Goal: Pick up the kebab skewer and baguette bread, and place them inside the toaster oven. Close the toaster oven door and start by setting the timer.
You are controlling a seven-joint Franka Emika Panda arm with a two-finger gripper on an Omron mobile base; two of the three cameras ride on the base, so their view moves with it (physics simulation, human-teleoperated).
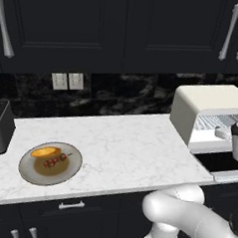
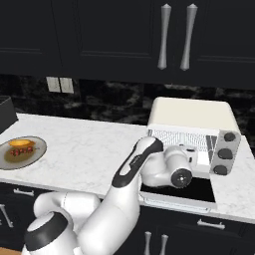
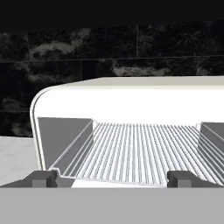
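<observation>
My tool [image 3: 112,178] gapes wide, empty; the kebab skewer [image 1: 55,160] looks light, thin and rollable, so I'd pinch mid-stick.

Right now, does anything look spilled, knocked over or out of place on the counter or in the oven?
Nothing stands out. The kebab skewer and baguette bread lie side by side on the plate. The toaster oven stands square, its door folded down, its wire rack level and bare.
</observation>
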